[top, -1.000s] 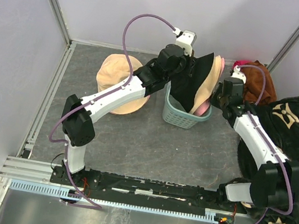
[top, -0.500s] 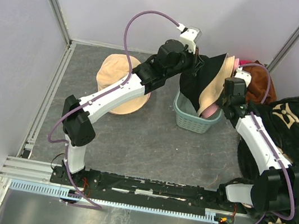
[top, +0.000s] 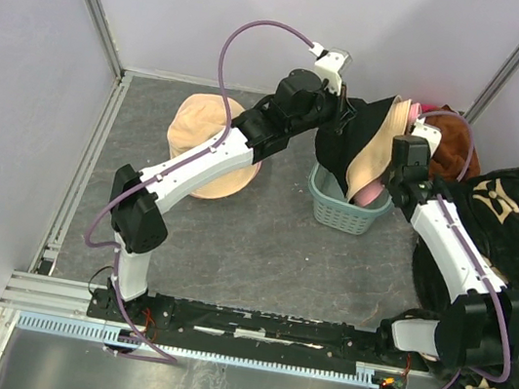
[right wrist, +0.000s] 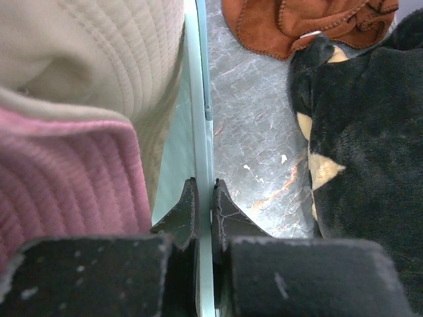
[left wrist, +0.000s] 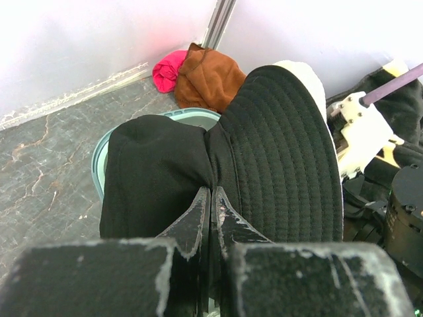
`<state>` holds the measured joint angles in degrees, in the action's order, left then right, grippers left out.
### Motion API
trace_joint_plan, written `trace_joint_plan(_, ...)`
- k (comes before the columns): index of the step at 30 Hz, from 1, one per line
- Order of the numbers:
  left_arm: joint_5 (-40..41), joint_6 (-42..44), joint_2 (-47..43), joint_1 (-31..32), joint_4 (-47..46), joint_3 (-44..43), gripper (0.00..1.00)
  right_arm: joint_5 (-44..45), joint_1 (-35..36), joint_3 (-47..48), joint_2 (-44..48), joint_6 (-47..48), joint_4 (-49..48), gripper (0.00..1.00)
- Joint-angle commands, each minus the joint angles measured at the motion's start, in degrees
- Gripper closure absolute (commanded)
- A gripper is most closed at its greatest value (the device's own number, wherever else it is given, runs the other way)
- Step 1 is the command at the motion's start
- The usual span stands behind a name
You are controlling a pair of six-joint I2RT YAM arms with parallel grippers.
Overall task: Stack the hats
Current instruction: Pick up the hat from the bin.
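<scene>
Counter (top: 261, 244): grey, marbled.
Blanket (top: 518, 245): black w/ beige floral, heaped on R side; R wrist view shows its edge near the basket.
Tan hat (top: 196, 125): flat on counter, far L, partly under L arm. Top view only. Well apart from both jaws.
Basket (top: 341, 212): teal, holds hats.
Black hat (top: 353, 135): raised above basket. L wrist view shows stitched brim + crown; R wrist view doesn't.
Beige hat (right wrist: 99, 59): against black hat, lower part in basket; quilting seen from R wrist only.
Pink hat (right wrist: 59, 178): in basket, under beige.
Rust cloth (left wrist: 208, 79): back R corner, magenta cloth (left wrist: 168, 69) touching it.
Left jaws: closed, pinching black hat fabric.
Right jaws: closed on basket rim, one finger inside, one outside; pink hat just beside inner finger.
</scene>
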<state>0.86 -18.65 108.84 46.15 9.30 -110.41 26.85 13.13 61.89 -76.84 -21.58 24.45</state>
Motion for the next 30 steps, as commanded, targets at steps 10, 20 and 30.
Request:
trace_joint_plan(10,-3.4,-2.0,0.7,0.2,-4.7,-4.5,0.97,-2.6,-5.9,-2.0,2.2,-3.2,-4.3,0.92)
trace_joint_plan(20,-3.2,-1.3,2.7,0.4,-3.0,-6.2,0.97,-2.4,-6.7,-2.9,10.6,-5.6,-4.3,0.39)
trace_joint_plan(30,-3.7,-0.4,3.8,0.4,-2.2,-7.0,0.97,-4.2,-6.7,-4.6,19.5,-6.5,-2.9,0.36)
